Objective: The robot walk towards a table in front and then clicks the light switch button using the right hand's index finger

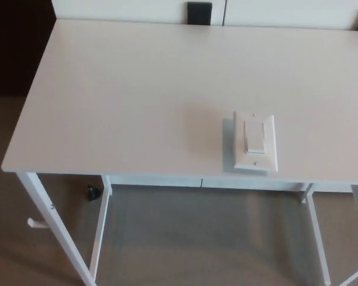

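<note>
We face the white table [107,101], the switch [255,142] lying flat near its front edge, right of centre, within likely reach of our right hand, though neither hand shows, so finger positions are unknowable.

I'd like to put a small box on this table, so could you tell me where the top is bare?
Nearly all of the white table top is bare: the whole left half, and the far strip up to the back edge. The only occupied spot is the light switch, near the front edge, right of centre. Neither robot hand is in view.
</note>
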`<state>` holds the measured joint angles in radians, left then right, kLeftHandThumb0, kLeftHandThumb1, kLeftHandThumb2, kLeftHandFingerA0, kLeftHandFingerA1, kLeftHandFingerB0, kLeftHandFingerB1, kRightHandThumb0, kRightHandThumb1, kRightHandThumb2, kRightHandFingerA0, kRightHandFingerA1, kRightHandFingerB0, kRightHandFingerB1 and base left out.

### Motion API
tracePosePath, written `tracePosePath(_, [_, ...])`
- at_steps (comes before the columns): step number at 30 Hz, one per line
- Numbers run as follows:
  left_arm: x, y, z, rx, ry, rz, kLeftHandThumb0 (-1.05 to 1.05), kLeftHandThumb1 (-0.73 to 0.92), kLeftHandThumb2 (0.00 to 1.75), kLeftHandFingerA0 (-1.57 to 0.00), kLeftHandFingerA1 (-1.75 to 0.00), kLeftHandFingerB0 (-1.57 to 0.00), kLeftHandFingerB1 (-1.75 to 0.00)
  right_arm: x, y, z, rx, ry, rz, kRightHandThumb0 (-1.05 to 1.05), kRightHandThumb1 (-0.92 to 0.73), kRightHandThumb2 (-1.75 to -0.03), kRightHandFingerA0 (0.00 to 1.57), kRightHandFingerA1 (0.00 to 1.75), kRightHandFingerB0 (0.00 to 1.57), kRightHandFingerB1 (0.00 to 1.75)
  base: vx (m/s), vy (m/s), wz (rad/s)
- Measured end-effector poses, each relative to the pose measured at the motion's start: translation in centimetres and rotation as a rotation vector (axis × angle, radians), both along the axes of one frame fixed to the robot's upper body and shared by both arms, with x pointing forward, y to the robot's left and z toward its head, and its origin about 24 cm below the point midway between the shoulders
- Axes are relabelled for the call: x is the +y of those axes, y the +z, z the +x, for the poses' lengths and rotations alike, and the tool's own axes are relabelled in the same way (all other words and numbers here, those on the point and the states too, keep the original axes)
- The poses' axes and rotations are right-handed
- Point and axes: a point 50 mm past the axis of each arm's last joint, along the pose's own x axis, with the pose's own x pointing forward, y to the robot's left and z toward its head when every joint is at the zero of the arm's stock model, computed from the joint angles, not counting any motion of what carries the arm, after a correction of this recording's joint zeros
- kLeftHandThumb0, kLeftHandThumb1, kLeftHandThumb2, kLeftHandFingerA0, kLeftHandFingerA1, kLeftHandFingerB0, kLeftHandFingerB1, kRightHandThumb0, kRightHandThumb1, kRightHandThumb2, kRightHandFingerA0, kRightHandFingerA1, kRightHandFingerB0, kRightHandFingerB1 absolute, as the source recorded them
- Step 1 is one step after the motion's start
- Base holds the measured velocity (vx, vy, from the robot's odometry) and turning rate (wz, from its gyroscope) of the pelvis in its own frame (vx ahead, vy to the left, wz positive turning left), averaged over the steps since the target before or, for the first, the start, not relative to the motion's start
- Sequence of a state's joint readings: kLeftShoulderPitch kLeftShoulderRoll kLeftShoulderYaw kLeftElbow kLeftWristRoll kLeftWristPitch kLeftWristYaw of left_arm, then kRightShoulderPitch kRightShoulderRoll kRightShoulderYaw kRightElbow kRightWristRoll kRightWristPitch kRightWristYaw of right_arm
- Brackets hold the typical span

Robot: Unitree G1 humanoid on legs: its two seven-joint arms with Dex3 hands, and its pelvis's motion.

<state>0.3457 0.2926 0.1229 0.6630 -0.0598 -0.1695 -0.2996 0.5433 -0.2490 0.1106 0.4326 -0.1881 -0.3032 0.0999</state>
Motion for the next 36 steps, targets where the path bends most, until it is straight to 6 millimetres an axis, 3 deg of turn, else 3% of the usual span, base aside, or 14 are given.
tracePosePath(6, [0.02,-0.01,0.02,-0.004,-0.009,0.005,-0.28,0.61,0.58,-0.44,-0.41,-0.33,-0.33,0.1,0.13,0.25,-0.006,0.004,0.001,-0.67,-0.42,-0.81,0.61,0.54,0.47,0.5,0.08,-0.045,0.06])
tracePosePath(7, [0.02,-0.01,0.01,-0.003,-0.011,0.006,-0.29,0.61,0.58,-0.44,-0.4,-0.34,-0.33,0.14,0.19,0.34,-0.007,0.005,0.002,-0.65,-0.52,-0.58,0.66,0.43,0.52,0.38,0.05,-0.144,0.1])
tracePosePath(8, [0.03,-0.03,0.01,-0.002,-0.012,0.006,-0.29,0.61,0.58,-0.44,-0.41,-0.33,-0.33,0.14,0.18,0.35,-0.006,0.005,0.002,-0.66,-0.53,-0.58,0.66,0.43,0.51,0.38,0.05,-0.152,0.04])
tracePosePath(9, [0.09,-0.07,-0.03,0.0,-0.012,0.008,-0.28,0.61,0.58,-0.44,-0.41,-0.33,-0.33,0.14,0.16,0.33,-0.003,0.006,0.002,-0.67,-0.43,-0.82,0.6,0.54,0.47,0.5,-0.05,-0.202,0.06])
tracePosePath(11, [0.17,0.03,-0.02,-0.004,-0.016,0.013,-0.26,0.61,0.58,-0.45,-0.41,-0.33,-0.34,0.31,0.13,0.34,0.002,0.009,0.005,-0.67,-0.43,-0.82,0.6,0.54,0.47,0.5,0.04,-0.352,-0.2])
tracePosePath(12, [-0.11,0.02,0.05,-0.009,-0.022,0.007,-0.27,0.61,0.58,-0.45,-0.41,-0.33,-0.34,0.05,0.3,0.36,0.0,0.014,-0.004,-0.65,-0.53,-0.58,0.66,0.43,0.51,0.37,-0.01,-0.269,-0.13])
tracePosePath(13, [-0.21,0.07,0.12,-0.013,-0.027,0.006,-0.27,0.61,0.58,-0.45,-0.41,-0.33,-0.34,-0.11,0.36,0.4,0.001,0.016,-0.009,-0.68,-0.43,-0.82,0.6,0.54,0.46,0.5,0.05,-0.193,0.05])
tracePosePath(18, [-0.42,0.23,0.14,-0.021,-0.042,0.007,-0.29,0.6,0.58,-0.45,-0.41,-0.33,-0.33,-0.15,0.33,0.3,0.013,0.022,-0.013,-0.68,-0.43,-0.82,0.59,0.54,0.46,0.5,0.01,-0.047,-0.03])
tracePosePath(19, [-0.42,0.22,0.13,-0.021,-0.043,0.007,-0.28,0.6,0.57,-0.44,-0.42,-0.33,-0.33,-0.12,0.33,0.31,0.014,0.023,-0.013,-0.66,-0.54,-0.58,0.66,0.43,0.51,0.38,0.0,0.0,0.0])
tracePosePath(22, [-0.34,0.05,0.03,-0.012,-0.038,0.008,-0.28,0.6,0.57,-0.45,-0.41,-0.34,-0.33,-0.11,0.28,0.35,0.018,0.027,-0.014,-0.67,-0.54,-0.58,0.66,0.43,0.51,0.38,-0.02,0.092,-0.03])
tracePosePath(23, [-0.31,-0.02,-0.03,-0.009,-0.036,0.008,-0.28,0.6,0.58,-0.45,-0.42,-0.34,-0.34,-0.11,0.27,0.35,0.019,0.031,-0.016,-0.69,-0.43,-0.83,0.6,0.54,0.46,0.5,0.02,0.18,-0.03])
tracePosePath(29, [0.13,0.18,0.1,-0.013,-0.037,0.024,-0.28,0.6,0.58,-0.45,-0.41,-0.34,-0.34,0.31,0.32,0.41,0.021,0.045,-0.006,-0.69,-0.43,-0.83,0.6,0.54,0.47,0.5,-0.01,0.176,0.05])
tracePosePath(30, [0.11,0.18,0.12,-0.013,-0.038,0.024,-0.28,0.6,0.58,-0.45,-0.41,-0.34,-0.34,0.33,0.33,0.48,0.021,0.046,-0.006,-0.67,-0.54,-0.58,0.66,0.44,0.52,0.38,0.0,0.0,0.0])
tracePosePath(36, [0.01,0.27,0.5,-0.024,-0.044,0.024,-0.28,0.59,0.57,-0.46,-0.42,-0.35,-0.34,0.19,0.27,0.83,0.018,0.048,-0.01,-0.67,-0.54,-0.58,0.65,0.43,0.52,0.38,0.02,-0.037,0.08])
